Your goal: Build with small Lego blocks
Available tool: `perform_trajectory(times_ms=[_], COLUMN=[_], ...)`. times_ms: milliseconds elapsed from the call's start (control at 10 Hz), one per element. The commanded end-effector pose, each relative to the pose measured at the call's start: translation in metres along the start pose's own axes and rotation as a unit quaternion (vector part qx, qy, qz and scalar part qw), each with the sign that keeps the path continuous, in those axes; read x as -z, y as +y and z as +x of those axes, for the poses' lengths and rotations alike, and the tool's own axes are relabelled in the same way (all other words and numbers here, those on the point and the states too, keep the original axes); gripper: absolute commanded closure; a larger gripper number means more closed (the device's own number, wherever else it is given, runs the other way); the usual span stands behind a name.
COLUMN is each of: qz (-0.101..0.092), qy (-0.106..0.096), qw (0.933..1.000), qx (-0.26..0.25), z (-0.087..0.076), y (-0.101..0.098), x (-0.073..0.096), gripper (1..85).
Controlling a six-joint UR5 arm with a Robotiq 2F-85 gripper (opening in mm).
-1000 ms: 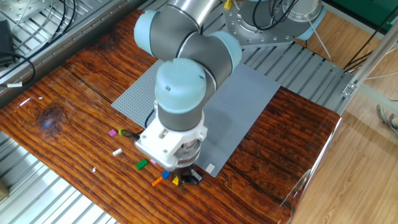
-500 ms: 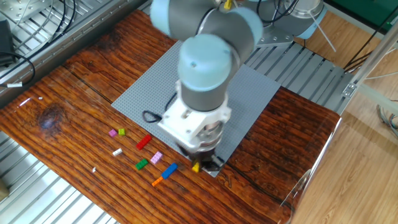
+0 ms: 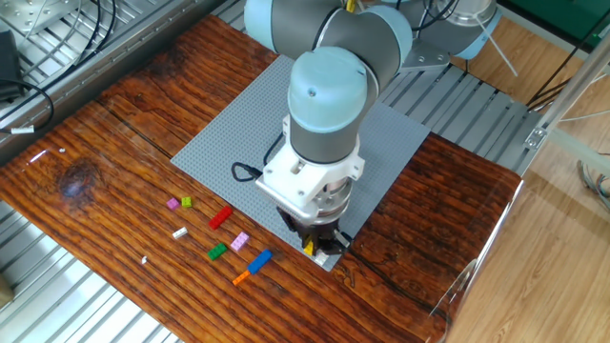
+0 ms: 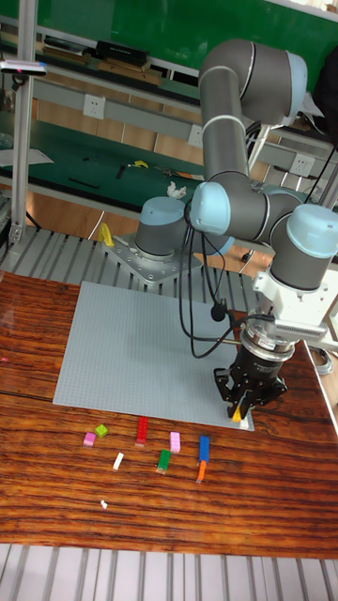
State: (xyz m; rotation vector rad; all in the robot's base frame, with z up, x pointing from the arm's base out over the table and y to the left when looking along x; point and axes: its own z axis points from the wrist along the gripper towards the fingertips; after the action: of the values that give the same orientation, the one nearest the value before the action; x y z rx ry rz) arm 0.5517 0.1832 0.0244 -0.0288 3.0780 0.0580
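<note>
My gripper (image 3: 313, 242) (image 4: 241, 408) is shut on a small yellow Lego block (image 3: 309, 247) (image 4: 239, 411), held just over the near right corner of the grey baseplate (image 3: 238, 143) (image 4: 131, 347). A small white block (image 4: 247, 424) sits on that corner, right under the fingers. The other small Lego blocks lie loose on the wood to the left: magenta (image 3: 172, 203), lime (image 3: 187, 202), red (image 3: 221, 217) (image 4: 142, 429), pink (image 3: 239, 241) (image 4: 175, 441), green (image 3: 217, 252) (image 4: 163, 460), blue (image 3: 259, 259) (image 4: 204, 445), orange (image 3: 240, 277) (image 4: 200, 470) and white (image 3: 179, 232) (image 4: 118, 461).
A black cable loop (image 3: 246, 171) hangs from the wrist over the baseplate. The wooden table (image 3: 105, 171) ends in metal rails at the front left. The arm's base plate (image 4: 155, 268) is bolted behind the baseplate.
The gripper has moved right and away from the row of loose blocks, carrying the yellow block, and now hangs over the baseplate's near right corner.
</note>
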Motion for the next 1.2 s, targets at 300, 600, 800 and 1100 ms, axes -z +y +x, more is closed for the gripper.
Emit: perform_trajectory(times_ms=[300,600,800,1100], qz=[0.001,0.002,-0.004,-0.007], qy=[0.0,0.002,0.0,0.0], qw=[1.0,0.9999,0.9999,0.9999], qx=[0.009,0.015,0.013,0.013], z=[0.003,0.005,0.004,0.004], y=[-0.005,-0.01,-0.007,-0.006], x=[-0.017,-0.019,-0.019,-0.019], gripper=[79.7,79.7,79.7,79.7])
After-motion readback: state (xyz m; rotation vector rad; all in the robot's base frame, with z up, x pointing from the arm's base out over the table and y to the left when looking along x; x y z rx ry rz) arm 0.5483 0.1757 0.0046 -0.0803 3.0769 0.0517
